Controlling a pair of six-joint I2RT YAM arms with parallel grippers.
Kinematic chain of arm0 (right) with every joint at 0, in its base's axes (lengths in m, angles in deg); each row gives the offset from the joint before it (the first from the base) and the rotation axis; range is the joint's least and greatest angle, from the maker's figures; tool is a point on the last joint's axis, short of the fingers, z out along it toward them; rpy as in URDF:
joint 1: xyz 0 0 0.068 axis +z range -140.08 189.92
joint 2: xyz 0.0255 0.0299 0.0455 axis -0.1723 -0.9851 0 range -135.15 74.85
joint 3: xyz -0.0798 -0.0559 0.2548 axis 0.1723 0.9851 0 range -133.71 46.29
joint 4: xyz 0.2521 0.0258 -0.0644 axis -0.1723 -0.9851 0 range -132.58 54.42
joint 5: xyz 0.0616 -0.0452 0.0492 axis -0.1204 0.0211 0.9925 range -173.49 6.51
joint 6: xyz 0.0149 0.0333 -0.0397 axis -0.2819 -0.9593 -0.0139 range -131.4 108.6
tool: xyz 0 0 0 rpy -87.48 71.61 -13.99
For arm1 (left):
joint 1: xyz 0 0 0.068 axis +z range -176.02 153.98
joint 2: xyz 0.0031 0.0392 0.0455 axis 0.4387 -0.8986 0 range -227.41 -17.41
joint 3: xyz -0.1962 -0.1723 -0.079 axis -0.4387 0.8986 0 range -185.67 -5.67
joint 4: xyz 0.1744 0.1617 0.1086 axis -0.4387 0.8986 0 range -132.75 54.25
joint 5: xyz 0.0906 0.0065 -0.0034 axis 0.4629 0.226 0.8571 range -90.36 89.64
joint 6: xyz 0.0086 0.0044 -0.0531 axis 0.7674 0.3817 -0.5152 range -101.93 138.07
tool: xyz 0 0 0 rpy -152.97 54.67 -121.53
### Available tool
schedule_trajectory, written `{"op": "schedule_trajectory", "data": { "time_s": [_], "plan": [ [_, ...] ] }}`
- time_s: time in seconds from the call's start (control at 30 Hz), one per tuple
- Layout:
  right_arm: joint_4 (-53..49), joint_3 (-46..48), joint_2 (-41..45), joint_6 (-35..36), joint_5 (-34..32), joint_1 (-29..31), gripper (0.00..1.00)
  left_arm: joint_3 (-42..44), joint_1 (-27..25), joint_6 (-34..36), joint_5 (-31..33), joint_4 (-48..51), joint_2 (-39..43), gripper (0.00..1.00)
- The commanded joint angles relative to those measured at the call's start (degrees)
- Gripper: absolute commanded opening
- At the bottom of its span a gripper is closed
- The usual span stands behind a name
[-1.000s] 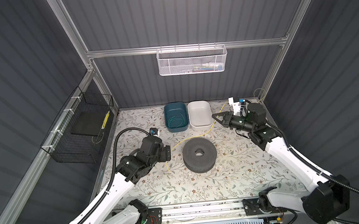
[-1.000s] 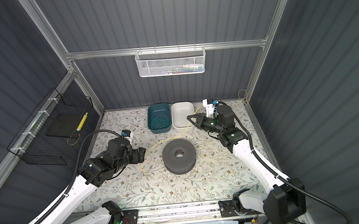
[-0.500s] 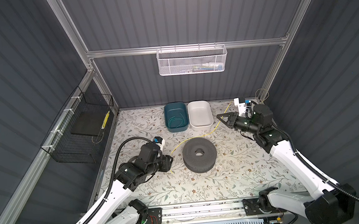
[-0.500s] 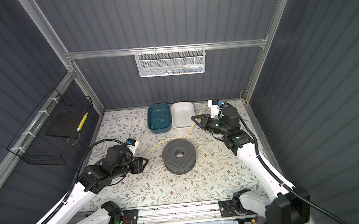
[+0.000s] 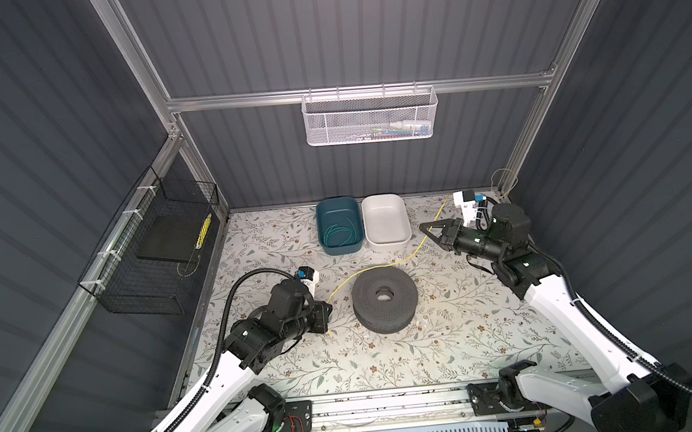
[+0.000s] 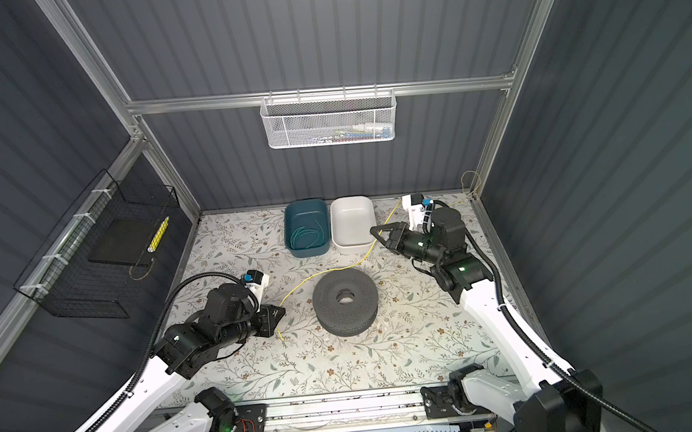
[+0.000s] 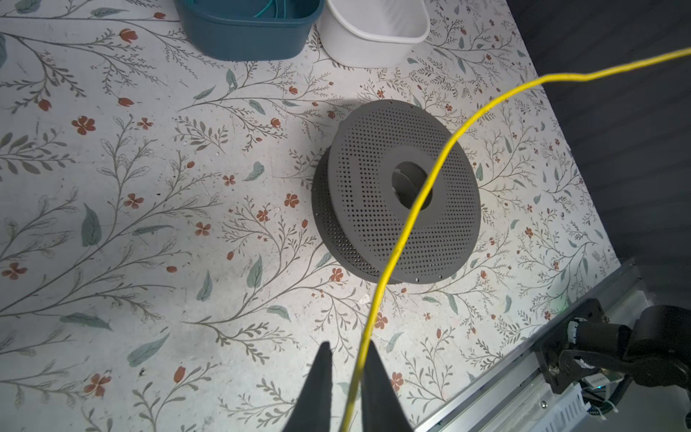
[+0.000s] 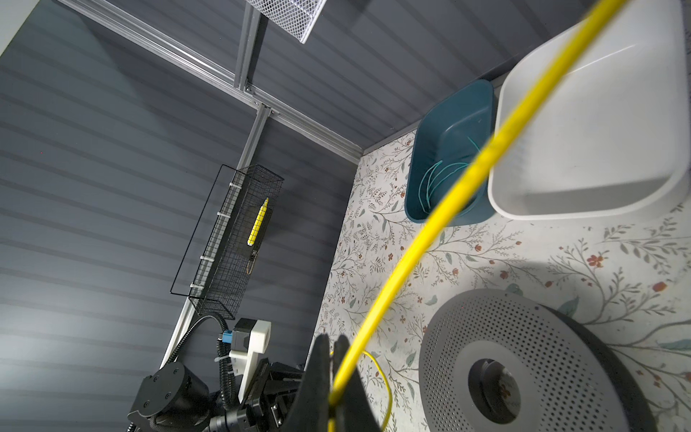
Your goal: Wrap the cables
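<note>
In both top views the yellow cable [image 5: 381, 266] runs from the right gripper [image 5: 422, 227], near the white bin [image 5: 388, 244], past the far edge of the grey perforated spool [image 5: 403, 307] to the left gripper [image 5: 329, 310], which sits low over the floral table [image 5: 449, 343]; the teal-green cable [image 5: 339, 236] lies coiled in the teal bin [image 5: 340, 249]. In the left wrist view the jaws stand narrow, with the yellow cable passing between the fingers [image 7: 318, 389]; whether they pinch it I cannot tell. In the right wrist view the jaws are closed tight on the yellow cable, which stretches away in front of both bins.
</note>
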Motion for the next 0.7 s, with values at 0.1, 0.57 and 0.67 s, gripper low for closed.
{"op": "schedule_trajectory", "data": {
  "time_s": [0.1, 0.57, 0.67],
  "plan": [
    [-4.6, -1.9, -0.1, 0.0, -0.1, -0.9, 0.00, 0.2, 0.2, -1.5, -2.1, -3.0, -1.2, 0.00],
    [-9.6, -4.0, -2.5, -1.6, 2.3, -9.1, 0.48, -9.7, 0.2, -8.7, -3.6, -9.2, -9.2, 0.00],
    [-11.6, -3.7, -1.1, -1.0, 2.8, -9.7, 0.55, -10.3, 0.1, -11.1, 0.2, -10.1, -8.8, 0.00]
  ]
}}
